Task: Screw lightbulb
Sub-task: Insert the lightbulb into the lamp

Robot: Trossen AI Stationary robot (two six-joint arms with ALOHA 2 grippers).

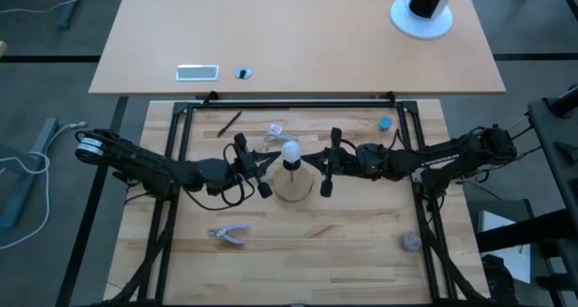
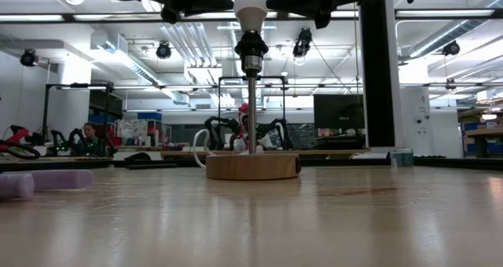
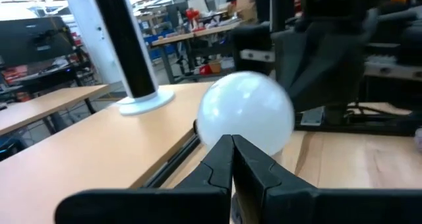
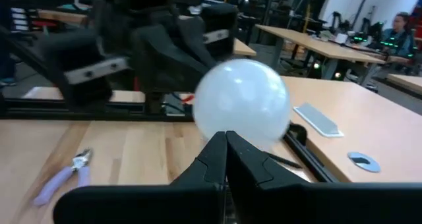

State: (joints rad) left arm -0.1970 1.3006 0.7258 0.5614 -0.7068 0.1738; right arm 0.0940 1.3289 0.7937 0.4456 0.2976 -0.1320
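You are facing the lightbulb [image 1: 290, 151] from both sides: it is sitting upright in the socket of the lamp stand [image 2: 251, 166], axis vertical. The left gripper [image 1: 264, 165] and right gripper [image 1: 318, 163] are flanking it at about equal reach, both with fingers pressed together, holding nothing. The globe is looking white, frosted, intact.

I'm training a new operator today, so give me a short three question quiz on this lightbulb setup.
1. True or false: the lightbulb sits in the socket on the round wooden base.
2. Are the left gripper and the right gripper open or shut?
3. Which lies near the table's front left: A) pliers, B) a cup?

Key: 1 true; 2 both shut, one on each side of the bulb; 3 A.
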